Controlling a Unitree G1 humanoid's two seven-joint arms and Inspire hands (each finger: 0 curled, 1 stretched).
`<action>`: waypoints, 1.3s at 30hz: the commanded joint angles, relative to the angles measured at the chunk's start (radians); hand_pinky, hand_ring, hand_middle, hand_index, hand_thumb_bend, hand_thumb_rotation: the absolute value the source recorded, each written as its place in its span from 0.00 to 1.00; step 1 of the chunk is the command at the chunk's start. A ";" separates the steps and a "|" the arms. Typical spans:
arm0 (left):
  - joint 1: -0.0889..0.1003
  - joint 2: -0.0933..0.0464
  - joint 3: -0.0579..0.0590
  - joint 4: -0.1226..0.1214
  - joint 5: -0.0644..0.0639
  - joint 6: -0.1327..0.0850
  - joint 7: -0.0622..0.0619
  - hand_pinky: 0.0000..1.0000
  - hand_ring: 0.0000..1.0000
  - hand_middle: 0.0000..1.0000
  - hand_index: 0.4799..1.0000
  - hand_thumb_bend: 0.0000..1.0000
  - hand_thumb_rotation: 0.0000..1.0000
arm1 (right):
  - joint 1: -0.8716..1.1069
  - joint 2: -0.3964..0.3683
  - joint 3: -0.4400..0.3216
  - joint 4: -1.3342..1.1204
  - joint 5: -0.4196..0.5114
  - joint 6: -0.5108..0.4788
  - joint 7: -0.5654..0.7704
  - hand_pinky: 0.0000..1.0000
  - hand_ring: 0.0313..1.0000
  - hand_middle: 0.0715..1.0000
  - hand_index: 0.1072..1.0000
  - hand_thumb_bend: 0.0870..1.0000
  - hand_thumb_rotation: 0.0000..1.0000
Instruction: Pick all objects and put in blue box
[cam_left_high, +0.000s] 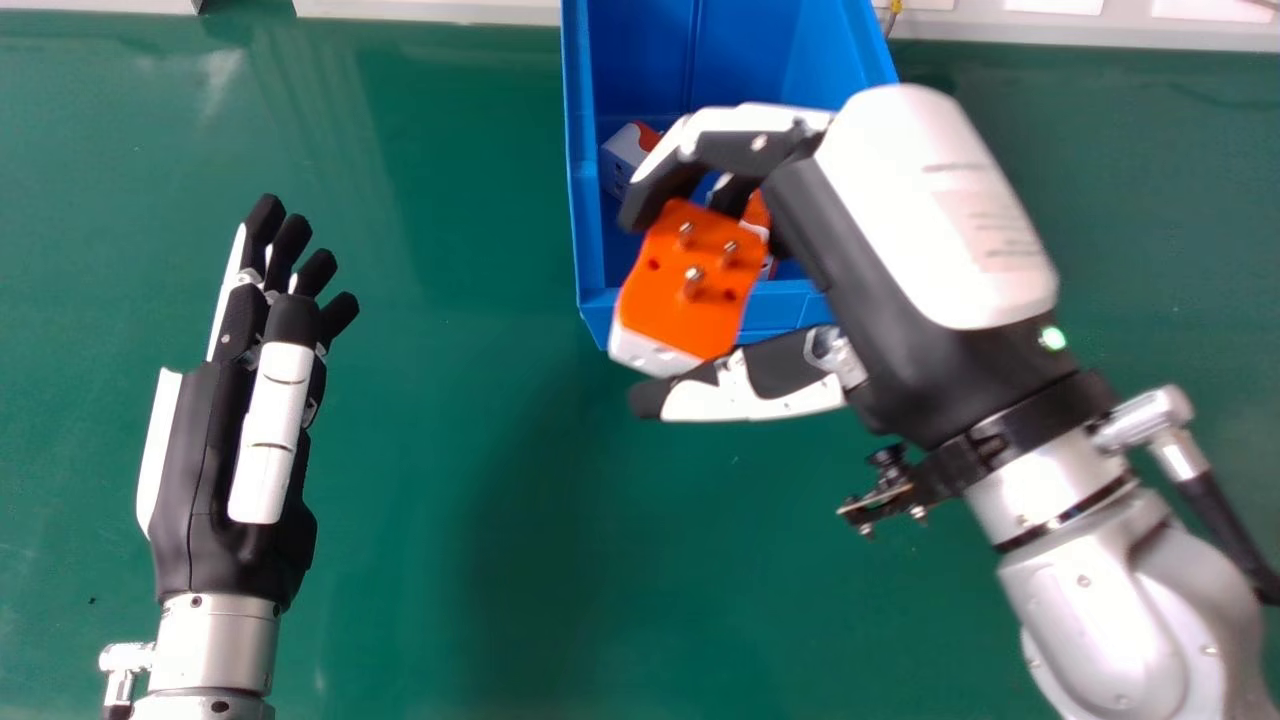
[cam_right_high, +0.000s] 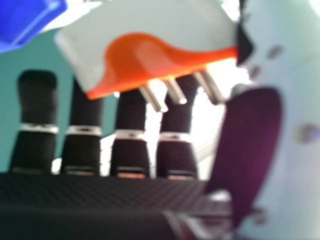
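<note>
In the head view my right hand (cam_left_high: 740, 150) is curled round an orange and white plug adapter (cam_left_high: 690, 285), held above the near edge of the blue box (cam_left_high: 585, 240) with its metal pins facing up. White and orange pieces (cam_left_high: 622, 158) lie inside the box, partly hidden by the hand. The right hand view shows the adapter (cam_right_high: 150, 55) between the fingers and thumb of my right hand (cam_right_high: 130, 155), and a corner of the blue box (cam_right_high: 30, 20). My left hand (cam_left_high: 235, 400) is at the left over the table, fingers straight.
The green table (cam_left_high: 450, 500) spreads beneath both arms. Along its far edge runs a white border (cam_left_high: 430, 10). A small yellow-tipped cable (cam_left_high: 893, 8) shows beside the box's far right side.
</note>
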 joint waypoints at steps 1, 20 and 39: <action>-0.005 -0.001 -0.001 -0.017 0.001 -0.018 -0.001 0.93 0.96 0.98 0.95 0.74 0.80 | -0.041 -0.009 -0.060 -0.033 0.011 -0.006 -0.021 0.32 0.43 0.50 0.45 0.45 0.00; -0.042 -0.023 -0.012 0.035 0.009 -0.041 0.005 0.93 0.96 0.99 0.95 0.77 0.80 | -0.121 -0.030 -0.128 0.126 -0.100 -0.055 -0.188 0.32 0.41 0.49 0.45 0.45 0.00; -0.063 -0.023 -0.008 0.084 0.028 -0.074 0.007 0.92 0.96 0.98 0.94 0.73 0.80 | -0.752 -0.113 0.114 1.326 -0.144 -0.233 -0.507 0.32 0.40 0.48 0.45 0.45 0.00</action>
